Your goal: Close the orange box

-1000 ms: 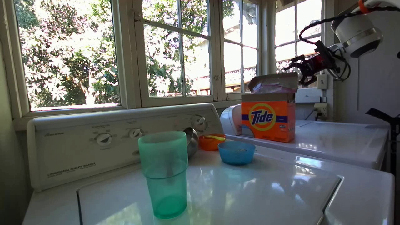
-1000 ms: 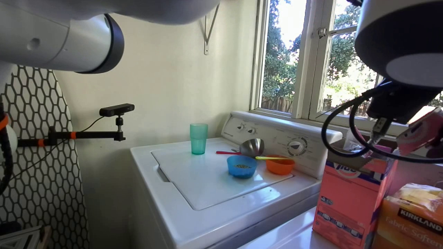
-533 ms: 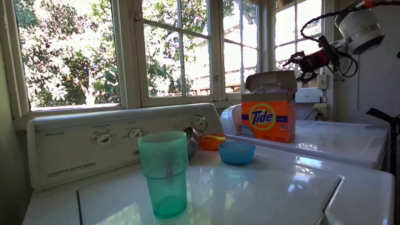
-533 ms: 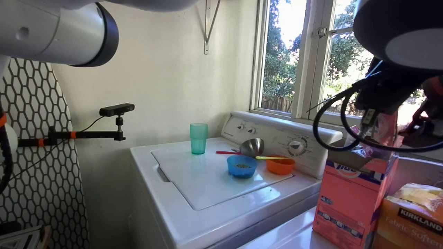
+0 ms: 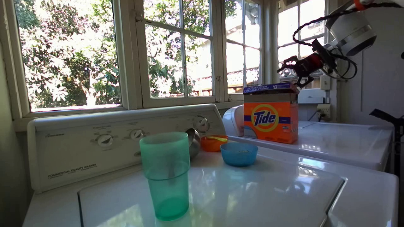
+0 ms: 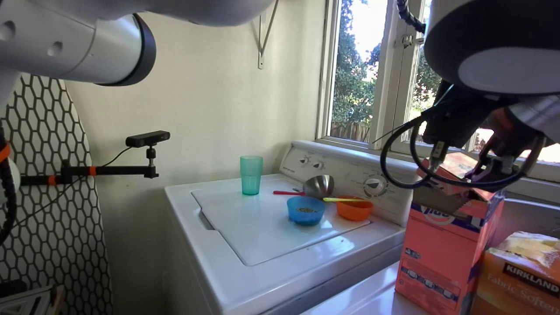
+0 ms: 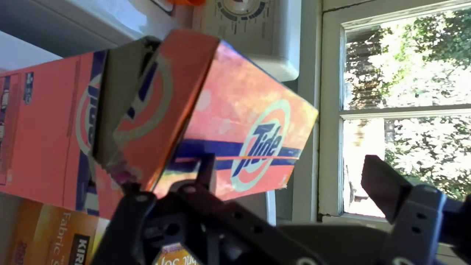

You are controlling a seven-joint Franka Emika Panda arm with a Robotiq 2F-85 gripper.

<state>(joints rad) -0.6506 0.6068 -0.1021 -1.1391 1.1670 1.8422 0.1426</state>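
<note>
Closing the orange Tide carton [image 5: 270,121]: probably part done; its top flap [image 7: 239,121] leans over the mouth, yet bare cardboard [image 7: 119,88] shows beneath the lip, so it does not seem seated.
Carton's place: upright on the white dryer [image 5: 344,138], next to the washer [image 5: 246,192], the Kirkland fabric-softener box [image 6: 518,280] close by; whether box and carton touch, I cannot tell. That neighbour might brace the carton against a push.
Tool [image 5: 289,77]: fingers [image 7: 384,186] wide apart, nothing gripped between them; it hangs by one end of the flap, a pose that suits pressing down better than pinching.
Flap contact: one finger overlaps the flap in the wrist view; touching or merely in front, unclear.
Black cables [image 6: 384,154]: looped across the tool in an exterior view, masking much of it there.
Purple scrap [image 7: 124,176]: near the flap's corner, too blurred to name.
Kirkland box: cut off below in an exterior view, as is part of the carton's base.
Carton's contents: hidden.
</note>
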